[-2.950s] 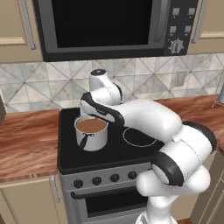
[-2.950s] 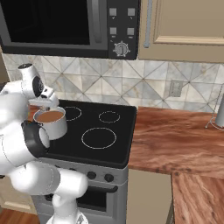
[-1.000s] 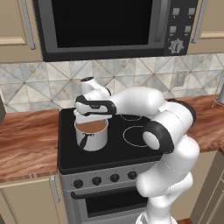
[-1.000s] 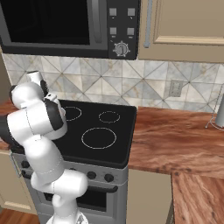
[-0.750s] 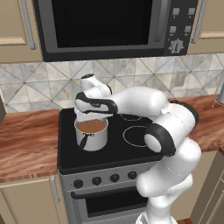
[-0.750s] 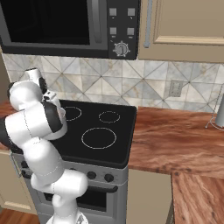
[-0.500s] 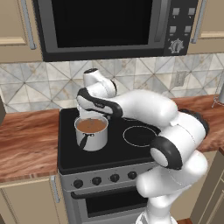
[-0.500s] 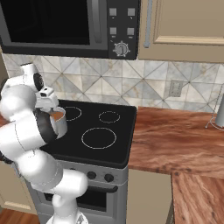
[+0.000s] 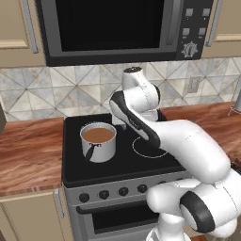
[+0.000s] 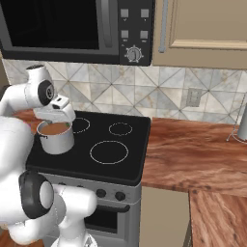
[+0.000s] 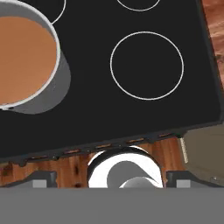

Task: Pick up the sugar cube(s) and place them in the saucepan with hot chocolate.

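Note:
The saucepan with hot chocolate (image 9: 98,140) stands on the front left burner of the black cooktop, its handle toward the front; brown liquid fills it (image 10: 55,135). In the hand view the saucepan (image 11: 26,61) lies at the upper left. My gripper (image 10: 60,115) hovers above the cooktop just right of the pan's rim and points down. Its fingertips (image 11: 41,178) stand far apart at the bottom of the hand view, so the gripper (image 11: 111,179) is open with nothing between them. The sugar cube is out of view.
The black cooktop (image 9: 141,160) has white burner rings (image 11: 146,65) and knobs along its front. A microwave (image 9: 113,28) hangs above it. Wooden counters (image 10: 193,149) run on both sides. A steel item (image 10: 242,120) stands at the far right.
The arm has swung to the right, carrying the hand from straight over the saucepan to beside its rim. The jaws stayed wide apart. The saucepan has not moved.

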Robot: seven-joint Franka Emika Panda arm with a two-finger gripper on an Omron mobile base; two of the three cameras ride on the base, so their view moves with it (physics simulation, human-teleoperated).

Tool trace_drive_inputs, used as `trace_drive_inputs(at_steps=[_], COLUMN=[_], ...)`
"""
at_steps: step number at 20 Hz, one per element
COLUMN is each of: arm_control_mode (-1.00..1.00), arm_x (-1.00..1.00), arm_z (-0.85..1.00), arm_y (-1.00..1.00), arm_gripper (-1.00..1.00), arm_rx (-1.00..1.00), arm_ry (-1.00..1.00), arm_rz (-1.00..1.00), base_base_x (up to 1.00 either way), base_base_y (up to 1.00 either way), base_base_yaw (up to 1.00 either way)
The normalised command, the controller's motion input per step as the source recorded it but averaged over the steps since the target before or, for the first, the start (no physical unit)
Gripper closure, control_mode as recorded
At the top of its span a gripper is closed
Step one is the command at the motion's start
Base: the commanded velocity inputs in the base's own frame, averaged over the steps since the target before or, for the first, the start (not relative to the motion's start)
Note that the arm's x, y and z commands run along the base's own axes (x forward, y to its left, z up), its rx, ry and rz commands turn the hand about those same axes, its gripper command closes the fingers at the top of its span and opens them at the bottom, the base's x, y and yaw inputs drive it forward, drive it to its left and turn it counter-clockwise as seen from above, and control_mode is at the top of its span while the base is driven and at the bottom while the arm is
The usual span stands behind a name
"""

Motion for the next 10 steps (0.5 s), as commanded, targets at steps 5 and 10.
trace_drive_inputs(at_steps=[5, 10], arm_control_mode=[-1.00, -1.00], arm_x=[-0.73, -0.48], arm_z=[0.29, 0.39], arm_y=[-1.00, -1.00], arm_gripper=[-1.00, -1.00], arm_rx=[0.02, 0.04], arm_ry=[-0.10, -0.04], arm_rz=[-0.10, -0.07], base_base_x=[0.00, 0.00], base_base_y=[0.00, 0.00], base_base_yaw=[0.00, 0.00])
